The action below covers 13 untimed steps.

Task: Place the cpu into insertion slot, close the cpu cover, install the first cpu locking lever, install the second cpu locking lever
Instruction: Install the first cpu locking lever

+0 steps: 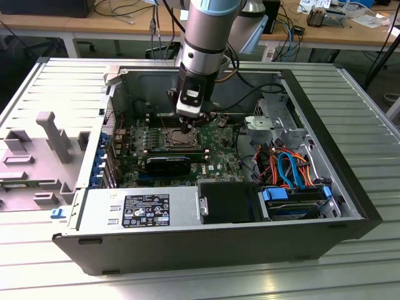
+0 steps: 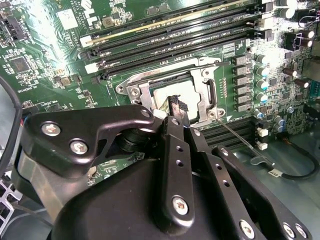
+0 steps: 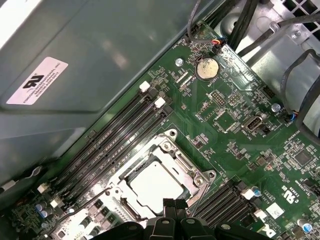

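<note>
My gripper (image 1: 187, 123) reaches down into the open computer case, right over the insertion slot (image 1: 170, 139) on the green motherboard (image 1: 219, 147). The cpu (image 3: 152, 182) lies in the slot, its pale grey top showing in both wrist views (image 2: 172, 91). The silvery cpu cover (image 3: 189, 171) lies flat around it, framing the chip (image 2: 206, 92). The black fingertips (image 2: 176, 106) stand close together at the cover's near edge, with nothing between them. A thin metal locking lever (image 2: 240, 141) sticks out sideways from the socket's corner, unlatched. Another thin rod (image 2: 200, 64) runs along the socket's far side.
Long black memory slots (image 3: 120, 135) flank the socket. A grey power supply (image 1: 140, 209) fills the case front, with a drive bay and blue and orange cables (image 1: 287, 169) at the exterior view's right. A grey plastic fixture (image 1: 53, 134) lies outside the case at the left.
</note>
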Each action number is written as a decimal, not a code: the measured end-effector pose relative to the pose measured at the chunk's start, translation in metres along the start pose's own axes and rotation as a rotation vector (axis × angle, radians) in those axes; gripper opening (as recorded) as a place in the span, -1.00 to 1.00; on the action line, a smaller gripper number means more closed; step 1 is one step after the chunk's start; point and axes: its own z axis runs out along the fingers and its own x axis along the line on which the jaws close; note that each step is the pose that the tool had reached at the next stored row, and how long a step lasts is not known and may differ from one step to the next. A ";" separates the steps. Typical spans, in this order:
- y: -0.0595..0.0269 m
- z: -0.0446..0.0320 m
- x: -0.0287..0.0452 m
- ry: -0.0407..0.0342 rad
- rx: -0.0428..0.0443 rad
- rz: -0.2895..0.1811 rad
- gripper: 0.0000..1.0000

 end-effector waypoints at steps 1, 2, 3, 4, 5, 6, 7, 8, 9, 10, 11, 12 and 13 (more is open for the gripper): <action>0.0000 0.0000 0.0000 -0.0002 0.0003 -0.002 -0.79; 0.0000 0.0000 0.0000 -0.0004 0.0005 -0.004 -0.79; 0.0000 0.0000 0.0000 -0.0005 0.0006 -0.006 -0.79; 0.0000 0.0000 0.0000 -0.0007 0.0009 -0.009 -0.79; 0.0000 0.0000 0.0000 -0.0010 0.0012 -0.012 -0.79; 0.0000 0.0000 0.0000 -0.0013 0.0015 -0.015 -0.79; 0.0000 0.0000 0.0000 -0.0014 0.0018 -0.018 -0.79; 0.0000 0.0000 0.0000 -0.0016 0.0021 -0.020 -0.79; 0.0000 0.0000 0.0000 -0.0018 0.0022 -0.022 -0.79; 0.0000 0.0000 0.0000 -0.0020 0.0025 -0.024 -0.79; 0.0000 0.0000 0.0000 -0.0023 0.0028 -0.028 -0.79; 0.0000 0.0000 0.0000 -0.0025 0.0030 -0.030 -0.79; 0.0000 0.0000 0.0000 -0.0026 0.0032 -0.032 -0.79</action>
